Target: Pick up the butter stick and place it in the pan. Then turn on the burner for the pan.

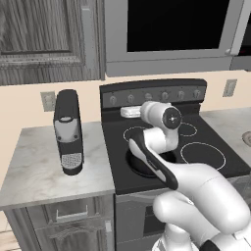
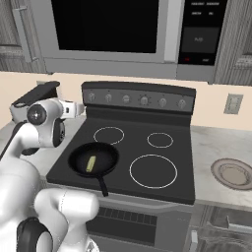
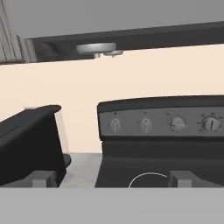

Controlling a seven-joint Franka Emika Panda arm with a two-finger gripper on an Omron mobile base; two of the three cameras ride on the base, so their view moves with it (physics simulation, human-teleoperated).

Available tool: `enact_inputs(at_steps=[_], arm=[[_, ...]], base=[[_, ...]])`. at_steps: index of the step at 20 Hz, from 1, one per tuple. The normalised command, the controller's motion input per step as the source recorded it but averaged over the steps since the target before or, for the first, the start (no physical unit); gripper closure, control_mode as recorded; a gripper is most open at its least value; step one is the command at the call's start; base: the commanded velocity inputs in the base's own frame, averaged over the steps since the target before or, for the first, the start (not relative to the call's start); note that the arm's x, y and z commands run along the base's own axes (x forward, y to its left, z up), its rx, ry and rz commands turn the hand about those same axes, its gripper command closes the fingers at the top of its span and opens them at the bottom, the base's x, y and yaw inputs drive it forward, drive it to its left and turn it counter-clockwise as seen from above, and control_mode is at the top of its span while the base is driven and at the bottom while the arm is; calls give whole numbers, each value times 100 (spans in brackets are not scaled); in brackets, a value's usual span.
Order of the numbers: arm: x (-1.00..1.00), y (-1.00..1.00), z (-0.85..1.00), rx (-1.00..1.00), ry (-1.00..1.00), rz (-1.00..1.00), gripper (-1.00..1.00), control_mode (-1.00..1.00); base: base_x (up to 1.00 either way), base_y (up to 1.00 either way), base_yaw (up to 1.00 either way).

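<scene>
The gripper (image 3: 112,178) is standing wide open and holding nothing, its two fingertips (image 3: 43,178) spread far apart and pointing at the stove's knob panel (image 3: 162,123). The leftmost knobs (image 3: 115,125) are sitting straight ahead of the jaws, just above them, and the coffee machine (image 3: 26,146) is standing off to the jaws' left on the counter (image 1: 34,162).

The butter (image 2: 90,163) is lying flat in the pan (image 2: 93,159), below and behind the jaws, on the front left burner. Its long axis is running front to back across the pan floor, tilted slightly to the right at its far end. The pan's handle (image 2: 102,186) is pointing toward the stove's front edge.
</scene>
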Motion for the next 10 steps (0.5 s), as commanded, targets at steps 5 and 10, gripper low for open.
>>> enact_inputs(at_steps=[5,10], arm=[[5,0,-5,0,-3,1,-100,-100],[3,0,-12,0,-3,0,-100,-100]], base=[[0,0,0],[0,0,0]])
